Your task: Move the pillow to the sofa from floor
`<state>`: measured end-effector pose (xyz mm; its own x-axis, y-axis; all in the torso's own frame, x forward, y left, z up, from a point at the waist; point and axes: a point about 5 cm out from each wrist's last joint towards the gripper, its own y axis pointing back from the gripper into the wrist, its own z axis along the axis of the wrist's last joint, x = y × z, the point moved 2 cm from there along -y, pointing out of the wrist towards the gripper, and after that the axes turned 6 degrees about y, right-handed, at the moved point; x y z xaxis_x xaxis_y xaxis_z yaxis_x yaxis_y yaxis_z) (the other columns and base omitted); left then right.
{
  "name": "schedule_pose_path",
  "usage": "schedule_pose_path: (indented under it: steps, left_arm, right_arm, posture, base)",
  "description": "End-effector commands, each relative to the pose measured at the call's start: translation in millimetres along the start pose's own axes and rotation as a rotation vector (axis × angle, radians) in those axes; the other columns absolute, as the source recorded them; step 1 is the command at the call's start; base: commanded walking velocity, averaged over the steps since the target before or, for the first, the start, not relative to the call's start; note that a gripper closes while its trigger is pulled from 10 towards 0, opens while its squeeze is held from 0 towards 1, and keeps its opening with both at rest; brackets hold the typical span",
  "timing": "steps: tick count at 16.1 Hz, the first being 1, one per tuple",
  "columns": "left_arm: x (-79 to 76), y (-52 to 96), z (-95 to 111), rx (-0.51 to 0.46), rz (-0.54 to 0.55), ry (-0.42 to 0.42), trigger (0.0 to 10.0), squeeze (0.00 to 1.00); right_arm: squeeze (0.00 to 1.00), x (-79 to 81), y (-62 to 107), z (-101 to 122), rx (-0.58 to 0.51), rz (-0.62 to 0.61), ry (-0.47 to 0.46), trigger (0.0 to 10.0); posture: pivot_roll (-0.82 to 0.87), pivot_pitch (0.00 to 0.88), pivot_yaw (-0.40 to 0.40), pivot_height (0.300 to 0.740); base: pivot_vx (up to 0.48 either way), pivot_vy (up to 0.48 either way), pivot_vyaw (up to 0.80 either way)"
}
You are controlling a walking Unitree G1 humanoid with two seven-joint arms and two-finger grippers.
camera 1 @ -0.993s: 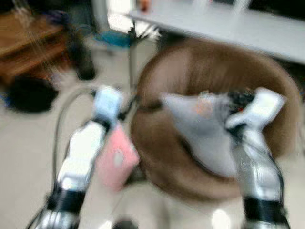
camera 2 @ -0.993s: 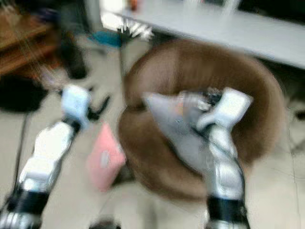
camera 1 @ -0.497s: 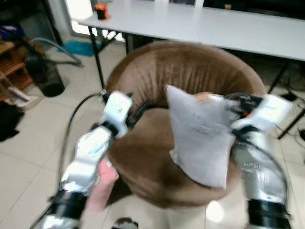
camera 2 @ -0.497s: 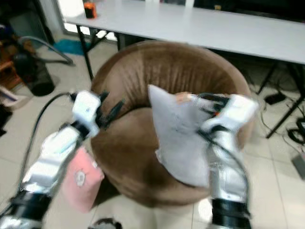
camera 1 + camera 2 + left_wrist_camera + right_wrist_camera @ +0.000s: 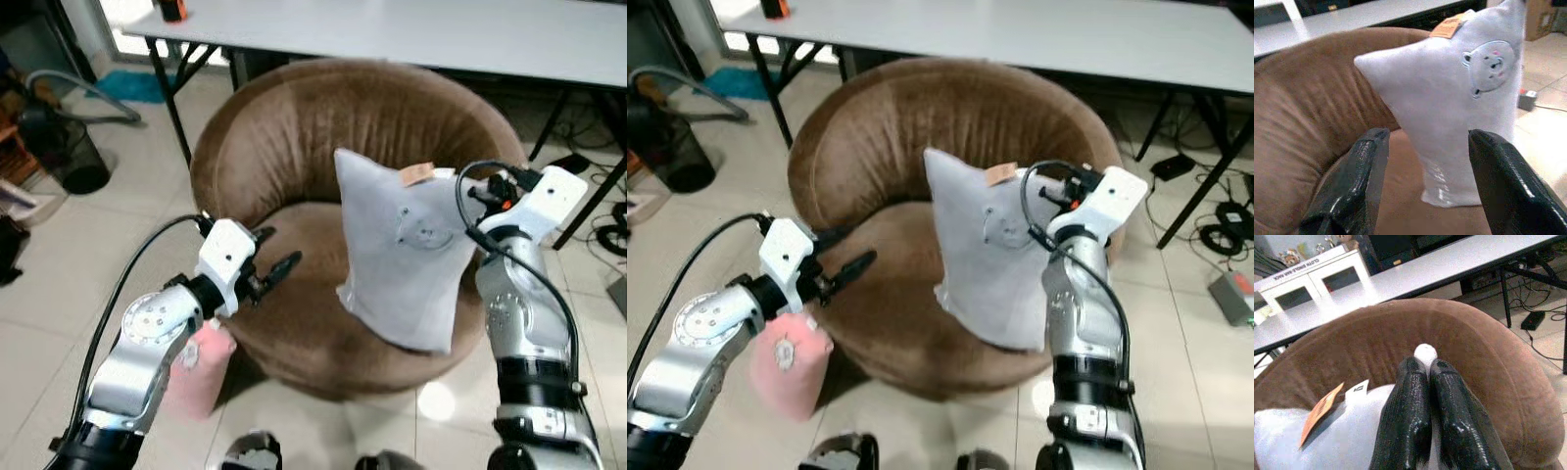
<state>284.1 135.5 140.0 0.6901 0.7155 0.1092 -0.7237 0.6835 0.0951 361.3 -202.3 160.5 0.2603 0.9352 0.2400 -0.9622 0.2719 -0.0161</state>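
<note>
Pillow [image 5: 404, 257] hangs above sofa [image 5: 294, 147], corner pinched by right end effector [image 5: 1422, 382]; left end effector [image 5: 277, 262] spread empty.

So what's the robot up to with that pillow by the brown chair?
The right gripper is pinched shut on a top corner of the grey pillow, holding it upright over the seat of the round brown sofa chair. The pillow's lower end hangs near the seat's front edge; whether it rests on the seat is hard to tell. The left gripper is open beside it over the seat, holding nothing. A pink pillow lies on the floor against the chair.
</note>
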Motion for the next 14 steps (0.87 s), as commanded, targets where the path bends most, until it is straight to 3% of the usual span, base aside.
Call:
schedule_pose_path:
  steps: [1,4,6,7,8,11,13,14]
  left_arm:
    - [-2.3,6.6,8,-0.005,-0.057,-0.008,10.0,0.00]
    - [7.6,14.8,17,-0.001,-0.033,-0.034,10.0,0.00]
    - [8.0,19.2,21,0.005,-0.029,-0.035,10.0,0.00]
    - [7.7,22.1,22,0.010,-0.025,-0.035,10.0,0.00]
    - [7.1,24.6,23,0.015,-0.024,-0.035,10.0,0.00]
    - [6.9,26.6,24,0.016,-0.019,-0.015,10.0,0.00]
    - [6.4,24.5,24,0.018,-0.021,-0.013,10.0,0.00]
    - [5.6,22.3,25,0.012,-0.029,-0.009,10.0,0.00]
  right_arm:
    - [0.00,1.5,-14.4,10,-0.020,-0.005,-0.009,10.0]
    - [0.00,20.2,-46.5,24,-0.011,0.073,-0.002,10.0]
    - [0.00,32.5,-58.4,31,0.011,0.140,-0.072,10.0]
    - [0.43,37.6,-62.6,36,0.012,0.163,-0.046,10.0]
    - [1.00,37.8,-65.9,40,0.012,0.159,-0.008,10.0]
    - [1.00,30.3,-69.8,41,0.024,0.121,0.097,10.0]
    - [1.00,23.1,-71.1,43,0.020,0.088,0.099,10.0]
    - [0.20,16.0,-71.7,44,0.017,0.057,0.125,10.0]
  posture:
    - [0.16,0.201,-0.003,0.740]
    - [0.20,0.223,-0.021,0.740]
    - [0.22,0.237,-0.032,0.740]
    - [0.24,0.243,-0.036,0.740]
    - [0.25,0.247,-0.041,0.740]
    - [0.25,0.249,-0.048,0.740]
    - [0.25,0.244,-0.044,0.740]
    - [0.24,0.239,-0.037,0.740]
  base:
    - [0.000,0.000,0.00]
    - [0.000,0.000,0.00]
    - [0.000,0.000,0.00]
    - [0.000,0.000,0.00]
    - [0.000,0.000,0.00]
    - [0.000,0.000,0.00]
    - [0.000,0.000,0.00]
    - [0.000,0.000,0.00]
